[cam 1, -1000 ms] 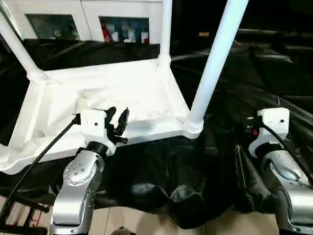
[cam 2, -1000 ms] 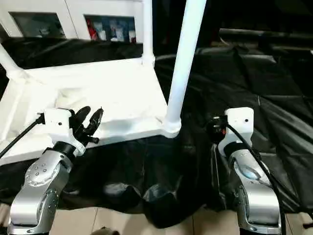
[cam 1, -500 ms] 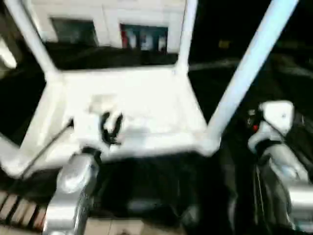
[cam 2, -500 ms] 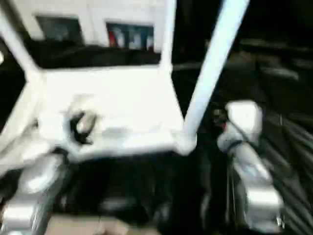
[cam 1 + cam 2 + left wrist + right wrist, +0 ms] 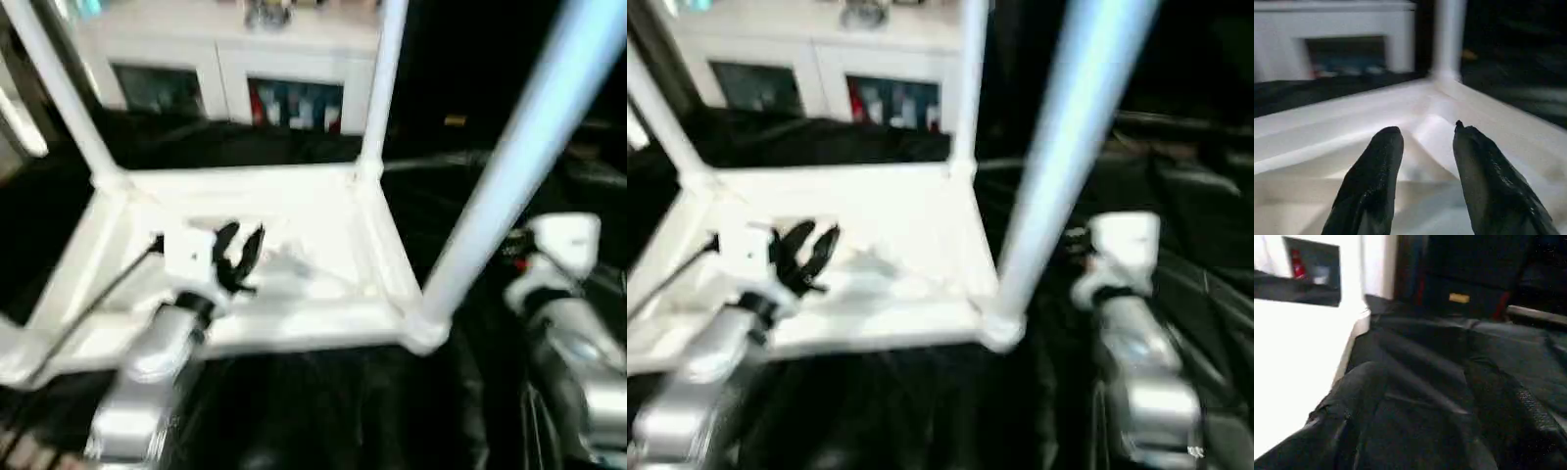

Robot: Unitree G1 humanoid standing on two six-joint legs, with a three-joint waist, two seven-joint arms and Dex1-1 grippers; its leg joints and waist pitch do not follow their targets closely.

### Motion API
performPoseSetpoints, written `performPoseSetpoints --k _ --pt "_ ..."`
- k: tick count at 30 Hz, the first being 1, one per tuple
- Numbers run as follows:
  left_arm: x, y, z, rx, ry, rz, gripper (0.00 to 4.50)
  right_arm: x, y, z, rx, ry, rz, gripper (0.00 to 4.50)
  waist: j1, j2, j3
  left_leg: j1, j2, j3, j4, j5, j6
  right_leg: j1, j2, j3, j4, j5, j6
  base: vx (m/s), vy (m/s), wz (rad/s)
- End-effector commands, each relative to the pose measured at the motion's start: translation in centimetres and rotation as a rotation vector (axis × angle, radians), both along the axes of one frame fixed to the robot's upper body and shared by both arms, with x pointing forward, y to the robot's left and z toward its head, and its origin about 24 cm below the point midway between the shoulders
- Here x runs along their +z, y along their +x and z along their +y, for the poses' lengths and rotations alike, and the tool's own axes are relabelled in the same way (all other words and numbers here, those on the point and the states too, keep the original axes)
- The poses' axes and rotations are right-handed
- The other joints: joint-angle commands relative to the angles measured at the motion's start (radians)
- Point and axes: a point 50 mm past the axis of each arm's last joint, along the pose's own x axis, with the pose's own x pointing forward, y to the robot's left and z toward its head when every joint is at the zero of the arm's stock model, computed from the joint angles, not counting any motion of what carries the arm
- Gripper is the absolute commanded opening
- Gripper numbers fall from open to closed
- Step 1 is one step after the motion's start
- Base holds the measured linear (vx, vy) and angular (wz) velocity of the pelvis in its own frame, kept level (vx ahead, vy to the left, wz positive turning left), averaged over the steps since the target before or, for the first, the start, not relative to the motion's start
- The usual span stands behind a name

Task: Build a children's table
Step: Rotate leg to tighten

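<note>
The children's table lies upside down on the black-draped work table, its white tabletop point(image 5: 294, 323) showing the ribbed underside. White legs stand in the corner sockets: the near right leg point(image 5: 509, 176), the far right leg point(image 5: 380, 88) and the far left leg point(image 5: 59, 88). My left gripper point(image 5: 240, 250) hovers open over the underside, left of the middle, with nothing between its black fingers point(image 5: 1371, 181). My right gripper point(image 5: 1427, 369) stands open over the black cloth, to the right of the near right leg; its white wrist housing point(image 5: 563, 245) is beside that leg.
A white cabinet point(image 5: 294, 88) with glass doors stands behind the work table. The black drape point(image 5: 323, 411) hangs over the front edge below the tabletop. Another white tube point(image 5: 20, 122) slants at the far left edge.
The whole picture has shifted and blurred, so the camera has moved. The left gripper now sits farther in over the tabletop's underside than before. Both grippers keep the same opening.
</note>
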Motion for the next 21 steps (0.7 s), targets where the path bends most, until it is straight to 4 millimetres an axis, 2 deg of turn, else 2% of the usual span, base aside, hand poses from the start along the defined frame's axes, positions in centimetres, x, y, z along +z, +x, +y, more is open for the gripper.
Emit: performPoseSetpoints --k 1,2,3,4,5,6,7,8,9,10,11,12,13,14,15,16,17,18,19,20,21 --pt "-0.5 -0.1 -1.6 -0.162 0.060 0.031 1.99 -0.3 0.0 0.0 0.035 0.006 0.041 3.16 0.001 -0.011 -0.075 0.035 0.098 -0.067 -0.052 0.699 0.164 -0.009 -0.097 0.042 -0.054 0.380 -0.044 0.055 0.040 -0.04" --pt "-0.7 0.0 -1.9 -0.228 0.066 0.061 2.19 -0.4 0.1 0.1 0.060 -0.002 0.050 3.16 0.012 -0.018 -0.073 0.007 0.078 -0.040 -0.072 0.485 0.114 0.016 -0.110 0.040 -0.060 0.360 -0.086 0.000 0.000 0.00" --pt "-0.7 0.0 -2.5 -0.352 0.041 0.119 2.31 -0.7 0.2 -0.1 0.079 -0.018 0.082 3.16 0.017 -0.017 -0.073 0.006 0.083 -0.035 -0.079 0.379 0.098 0.019 -0.115 0.039 -0.062 0.327 -0.109 0.000 0.000 0.00" --pt "-0.7 0.0 -2.5 -0.352 0.041 0.119 2.36 -0.7 0.2 -0.1 0.079 -0.018 0.082 3.16 0.016 -0.012 -0.068 0.010 0.095 -0.030 -0.100 0.212 0.072 0.023 -0.117 0.034 -0.068 0.253 -0.169 0.000 0.000 0.00" --pt "-0.6 0.0 -2.9 -0.408 0.023 0.140 2.39 -0.9 0.2 -0.4 0.079 -0.026 0.101 3.16 0.014 -0.011 -0.064 0.010 0.103 -0.030 -0.107 0.146 0.067 0.023 -0.117 0.032 -0.070 0.223 -0.199 0.000 0.000 0.00" --pt "-0.6 0.0 -2.9 -0.408 0.023 0.140 2.50 -0.9 0.2 -0.4 0.079 -0.026 0.101 3.16 0.008 -0.010 -0.056 0.008 0.116 -0.032 -0.119 0.043 0.058 0.024 -0.119 0.030 -0.076 0.160 -0.247 -0.055 -0.019 0.03" --pt "-0.6 0.1 -3.3 -0.463 0.050 0.145 2.76 -1.0 0.3 -0.9 0.070 -0.039 0.115 3.16 0.005 -0.007 -0.050 0.009 0.122 -0.031 -0.126 -0.055 0.052 0.022 -0.121 0.031 -0.082 0.083 -0.276 -0.055 -0.019 0.03" --pt "-0.7 0.4 -3.7 -0.497 0.061 0.161 2.76 -1.3 0.3 -1.5 0.072 -0.069 0.144 3.16 0.004 -0.005 -0.045 0.011 0.123 -0.026 -0.133 -0.154 0.039 0.020 -0.124 0.035 -0.091 -0.009 -0.283 -0.064 -0.021 0.04" --pt "-0.9 0.8 -4.2 -0.541 0.098 0.177 2.81 -1.5 0.2 -2.3 0.076 -0.091 0.177 3.16 0.003 -0.002 -0.039 0.012 0.124 -0.025 -0.137 -0.213 0.024 0.018 -0.124 0.036 -0.097 -0.076 -0.279 -0.077 -0.016 0.07" --pt "-0.9 0.8 -4.2 -0.541 0.098 0.177 2.87 -1.5 0.2 -2.3 0.076 -0.091 0.177 3.16 0.006 -0.008 -0.031 0.029 0.126 -0.016 -0.140 -0.332 -0.019 0.005 -0.124 0.040 -0.113 -0.232 -0.258 -0.077 -0.016 0.07" --pt "-1.0 1.0 -4.5 -0.574 0.124 0.190 2.87 -1.6 0.1 -2.8 0.079 -0.105 0.202 3.16 0.006 -0.011 -0.029 0.032 0.126 -0.011 -0.140 -0.362 -0.034 0.003 -0.128 0.044 -0.120 -0.289 -0.246 -0.081 -0.012 0.10" --pt "-1.0 1.0 -4.5 -0.574 0.124 0.190 3.10 -1.6 0.1 -2.8 0.079 -0.105 0.202 3.16 0.008 -0.018 -0.032 0.032 0.125 -0.002 -0.140 -0.349 -0.046 0.005 -0.134 0.048 -0.127 -0.353 -0.220 -0.070 -0.006 0.05" --pt "-1.3 1.1 -5.1 -0.639 0.146 0.217 3.10 -1.6 -0.1 -3.6 0.112 -0.145 0.228 3.16 0.009 -0.016 -0.035 0.029 0.125 0.000 -0.141 -0.328 -0.045 0.007 -0.136 0.048 -0.128 -0.356 -0.215 -0.070 -0.006 0.05" --pt "-1.5 1.3 -5.7 -0.702 0.151 0.266 3.10 -1.7 -0.4 -4.7 0.151 -0.181 0.278 3.16 0.010 -0.022 -0.036 0.021 0.128 0.004 -0.148 -0.280 -0.030 0.013 -0.133 0.044 -0.128 -0.346 -0.193 -0.056 0.006 0.00" --pt "-1.5 1.3 -5.7 -0.702 0.151 0.266 3.10 -1.7 -0.4 -4.7 0.151 -0.181 0.278 3.16 0.012 -0.019 -0.037 0.027 0.131 0.009 -0.147 -0.267 -0.023 0.004 -0.132 0.044 -0.127 -0.315 -0.204 0.000 0.000 0.00" --pt "-1.6 1.3 -5.9 -0.717 0.150 0.280 3.10 -1.7 -0.6 -5.0 0.161 -0.189 0.293 3.16 0.012 -0.019 -0.037 0.027 0.131 0.009 -0.147 -0.267 -0.023 0.004 -0.132 0.044 -0.127 -0.315 -0.204 0.000 0.000 0.00" --pt "-1.7 1.6 -6.3 -0.741 0.168 0.299 3.10 -1.6 -0.8 -5.9 0.176 -0.203 0.321 3.16 0.007 -0.013 -0.039 0.012 0.132 0.008 -0.148 -0.245 -0.011 0.015 -0.135 0.040 -0.120 -0.281 -0.221 0.000 0.000 0.00" --pt "-1.8 1.8 -6.7 -0.757 0.184 0.309 3.10 -1.5 -1.0 -6.6 0.186 -0.213 0.337 3.16 0.006 -0.014 -0.039 0.010 0.132 0.009 -0.149 -0.251 -0.010 0.017 -0.134 0.037 -0.123 -0.284 -0.218 0.000 0.000 0.00" --pt "-1.9 1.9 -6.8 -0.762 0.192 0.318 3.10 -1.3 -1.1 -6.8 0.200 -0.219 0.342 3.16 0.007 -0.017 -0.039 0.011 0.132 0.011 -0.150 -0.269 -0.008 0.014 -0.133 0.036 -0.125 -0.299 -0.212 0.000 0.000 0.00" --pt "-2.3 2.6 -7.9 -0.781 0.232 0.358 3.10 -0.5 -2.0 -8.0 0.287 -0.254 0.367 3.16 0.009 -0.013 -0.042 0.020 0.136 0.016 -0.145 -0.287 -0.005 0.011 -0.135 0.041 -0.129 -0.296 -0.212 0.000 0.000 0.00" --pt "-2.4 2.6 -7.9 -0.782 0.234 0.361 3.10 -0.4 -2.0 -8.0 0.296 -0.257 0.368 3.16 0.017 -0.013 -0.045 0.026 0.139 0.016 -0.144 -0.277 0.001 0.012 -0.135 0.041 -0.131 -0.281 -0.216 0.000 0.000 0.00"
